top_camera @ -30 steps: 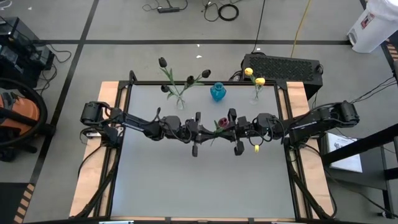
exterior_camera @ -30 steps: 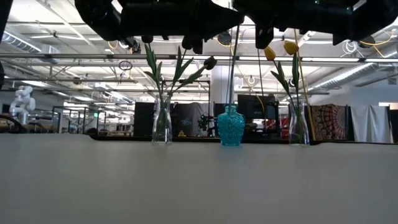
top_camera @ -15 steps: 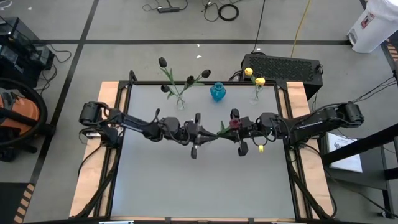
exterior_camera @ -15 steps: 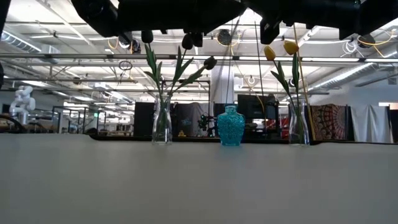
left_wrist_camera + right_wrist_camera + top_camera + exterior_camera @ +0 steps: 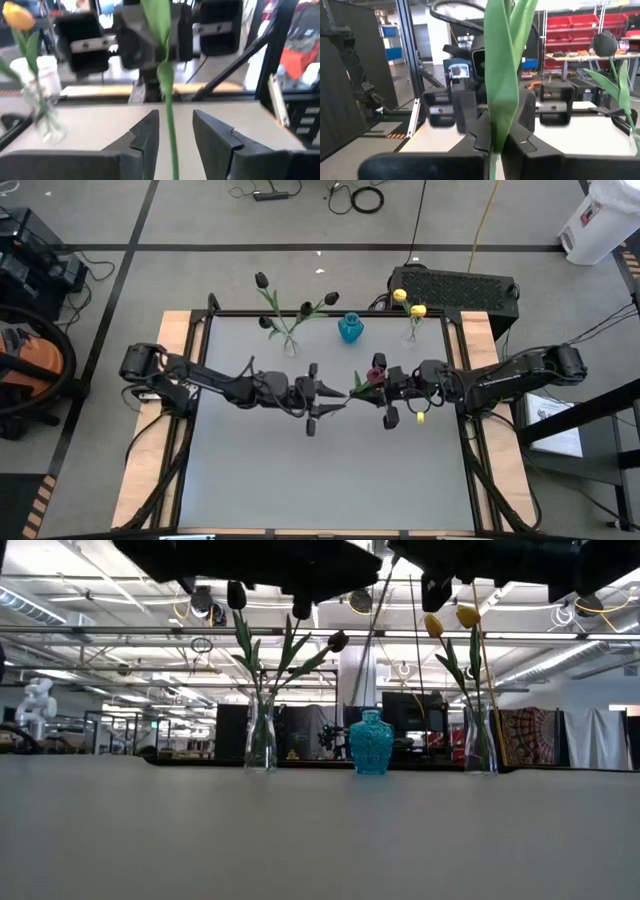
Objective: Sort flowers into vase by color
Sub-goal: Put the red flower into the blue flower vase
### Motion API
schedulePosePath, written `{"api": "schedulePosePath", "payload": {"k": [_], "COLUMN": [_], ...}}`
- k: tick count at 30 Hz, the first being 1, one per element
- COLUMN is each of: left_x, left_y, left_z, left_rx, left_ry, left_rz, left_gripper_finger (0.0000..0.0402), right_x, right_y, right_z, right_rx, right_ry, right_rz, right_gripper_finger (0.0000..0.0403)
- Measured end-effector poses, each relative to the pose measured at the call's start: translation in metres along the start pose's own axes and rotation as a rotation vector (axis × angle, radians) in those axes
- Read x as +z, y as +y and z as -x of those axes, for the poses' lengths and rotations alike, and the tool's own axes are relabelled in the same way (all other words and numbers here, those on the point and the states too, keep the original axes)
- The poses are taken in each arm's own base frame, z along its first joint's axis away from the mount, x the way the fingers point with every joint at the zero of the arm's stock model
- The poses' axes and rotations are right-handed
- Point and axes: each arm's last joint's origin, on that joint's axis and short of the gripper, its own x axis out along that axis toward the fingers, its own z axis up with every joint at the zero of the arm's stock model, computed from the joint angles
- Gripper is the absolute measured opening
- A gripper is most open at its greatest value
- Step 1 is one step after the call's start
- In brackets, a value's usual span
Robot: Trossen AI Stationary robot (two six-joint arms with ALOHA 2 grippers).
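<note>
Holding the red flower [image 5: 377, 373], my right gripper [image 5: 385, 392] is clamped on its stem above the grey table [image 5: 330, 470]. My left gripper [image 5: 313, 398] has its fingers apart around the stem; behind, a big workshop.

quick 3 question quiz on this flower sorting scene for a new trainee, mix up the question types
1. True or false: the right gripper is shut on the dark red-purple tulip's green stem.
2. Which vase has no flowers in it: (a) the clear glass vase with black tulips, (b) the small turquoise textured vase, (c) the clear glass vase with yellow tulips?
3. Fill in: the fingers of the left gripper stand ____ on either side of the stem.

Key: 1 true; 2 b; 3 open
</note>
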Motion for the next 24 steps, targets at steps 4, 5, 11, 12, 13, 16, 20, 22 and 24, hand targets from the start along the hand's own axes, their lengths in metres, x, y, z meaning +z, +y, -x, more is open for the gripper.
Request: {"api": "schedulePosePath", "payload": {"k": [4,5,11,12,13,16,20,22,24], "left_x": [0.012,0.016,0.028,0.029,0.030,0.031,0.031,0.030,0.028], "left_y": [0.001,0.000,-0.002,-0.002,-0.002,-0.001,-0.001,-0.001,0.000], "left_z": [0.014,0.018,0.041,0.044,0.048,0.060,0.071,0.074,0.077], "left_rx": [0.019,0.017,0.004,0.002,0.002,0.001,0.001,0.001,0.002], "left_ry": [0.085,0.096,0.206,0.225,0.249,0.324,0.402,0.426,0.466], "left_rz": [-0.004,-0.004,0.012,0.010,0.009,0.004,-0.001,-0.002,0.003], "left_gripper_finger": [0.0126,0.0126,0.0126,0.0126,0.0126,0.0125,0.0125,0.0125,0.0125], "right_x": [0.003,0.005,0.013,0.015,0.016,0.019,0.021,0.022,0.023], "right_y": [0.001,0.001,0.003,0.003,0.003,0.002,-0.001,-0.003,-0.004], "right_z": [0.007,0.009,0.023,0.026,0.029,0.037,0.045,0.046,0.047], "right_rx": [-0.003,-0.004,-0.010,-0.022,-0.039,-0.111,-0.237,-0.307,-0.360], "right_ry": [0.035,0.039,0.073,0.079,0.088,0.111,0.135,0.134,0.124], "right_rz": [0.008,0.013,0.052,0.065,0.077,0.118,0.178,0.198,0.213], "right_gripper_finger": [0.0014,0.0014,0.0014,0.0014,0.0014,0.0014,0.0014,0.0014,0.0014]}}
